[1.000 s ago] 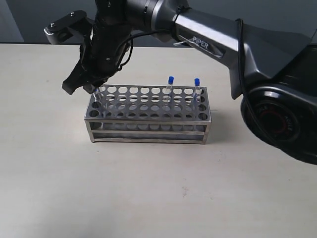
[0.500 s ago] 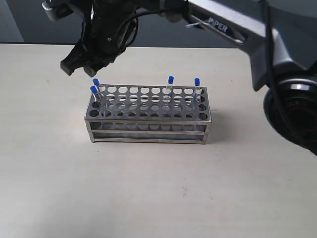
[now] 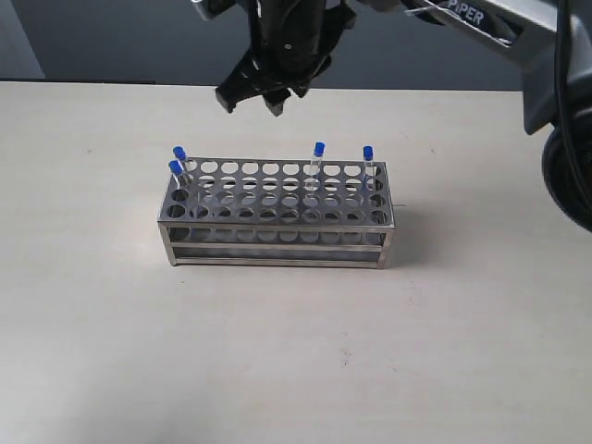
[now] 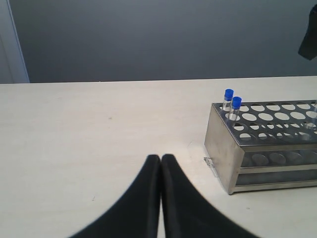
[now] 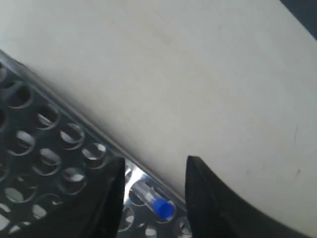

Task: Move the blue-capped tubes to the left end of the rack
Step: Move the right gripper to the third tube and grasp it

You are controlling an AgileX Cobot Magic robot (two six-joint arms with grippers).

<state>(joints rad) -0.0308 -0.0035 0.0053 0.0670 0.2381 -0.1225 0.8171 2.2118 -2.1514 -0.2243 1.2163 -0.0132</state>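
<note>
Four blue-capped tubes [image 3: 319, 149], one rack [image 3: 277, 217] — many-holed, one table [image 3: 92, 324], two grippers — left gripper [image 4: 161, 158], right gripper [image 3: 250, 104]

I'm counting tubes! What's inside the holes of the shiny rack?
Four blue-capped tubes stand in the rack: two at the left end, two nearer the right. Their bottoms are hidden down inside the metal.

Shiny metal rack [image 3: 276, 226] holds four upright blue-capped tubes [image 3: 178, 155]: two at its left end, two seemingly back-row toward the right.
</note>
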